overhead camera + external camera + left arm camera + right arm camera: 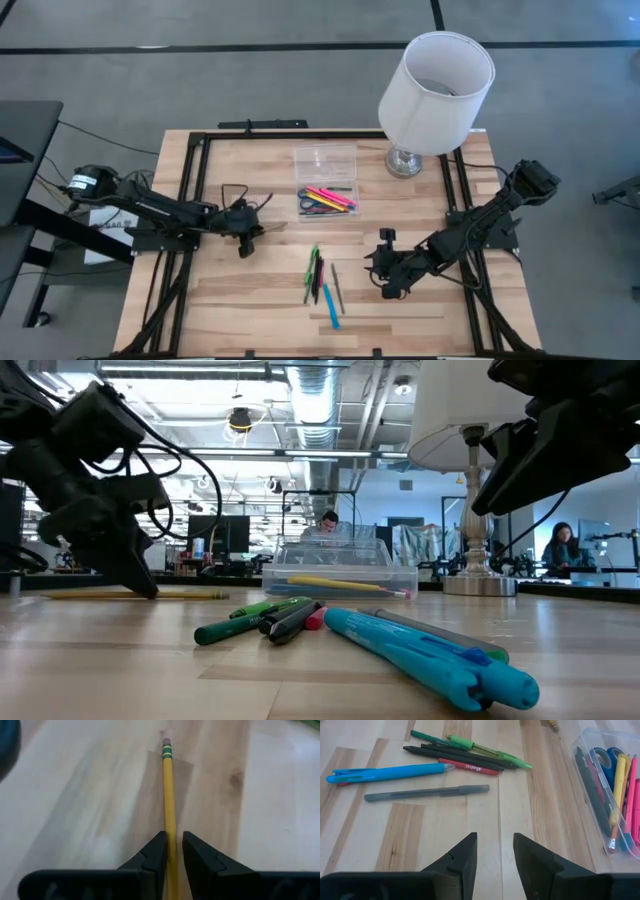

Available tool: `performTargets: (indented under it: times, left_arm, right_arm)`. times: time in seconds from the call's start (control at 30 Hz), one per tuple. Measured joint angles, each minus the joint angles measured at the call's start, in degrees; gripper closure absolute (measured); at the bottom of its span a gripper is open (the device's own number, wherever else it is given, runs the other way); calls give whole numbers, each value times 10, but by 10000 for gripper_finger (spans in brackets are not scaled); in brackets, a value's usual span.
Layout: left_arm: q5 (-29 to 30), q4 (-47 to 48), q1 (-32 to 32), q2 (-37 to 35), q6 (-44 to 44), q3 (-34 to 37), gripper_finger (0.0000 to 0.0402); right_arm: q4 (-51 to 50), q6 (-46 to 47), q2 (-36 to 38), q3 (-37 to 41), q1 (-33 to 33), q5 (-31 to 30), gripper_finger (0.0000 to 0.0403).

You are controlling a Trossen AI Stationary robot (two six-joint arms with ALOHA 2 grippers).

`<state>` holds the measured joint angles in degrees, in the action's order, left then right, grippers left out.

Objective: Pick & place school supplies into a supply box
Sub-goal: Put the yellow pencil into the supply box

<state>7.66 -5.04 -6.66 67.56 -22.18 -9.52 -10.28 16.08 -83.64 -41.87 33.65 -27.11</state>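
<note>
1. blue pen (420, 652) lies nearest the low camera, in the loose cluster mid-tabletop (240, 300).
2. left gripper (173, 851), jaws nearly shut, has a yellow pencil (169, 805) lying flat between them.
3. right gripper (493, 851) hovers with jaws apart and empty, near the grey pen (425, 793).
4. supply box (326, 180) sits beside the lamp (432, 95), partly filled.

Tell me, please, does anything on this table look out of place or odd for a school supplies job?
The white lamp stands at the table's far edge beside the clear supply box, which looks odd among school supplies. Otherwise, loose pens lie in a heap mid-table, and the left end effector is around a yellow pencil.
</note>
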Motion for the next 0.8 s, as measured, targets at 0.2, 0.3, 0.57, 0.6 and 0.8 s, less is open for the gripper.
performTargets:
  times: [0.2, 0.3, 0.57, 0.6, 0.8]
  left_arm:
    - [41, -27, -46, 37, -19, -2, 373]
    - [62, -63, -62, 65, -26, -2, 391]
    - [82, -101, -73, 83, -26, -1, 395]
    - [82, -105, -73, 83, -25, 0, 395]
    - [81, -128, -76, 86, 7, 3, 397]
  right_arm:
    - [0, 0, 0, 0, 0, 0, 282]
    - [0, 0, 0, 0, 0, 0, 282]
    - [0, 0, 0, 0, 0, 1, 282]
    - [0, 0, 0, 0, 0, 1, 282]
    - [0, 0, 0, 0, 0, 1, 282]
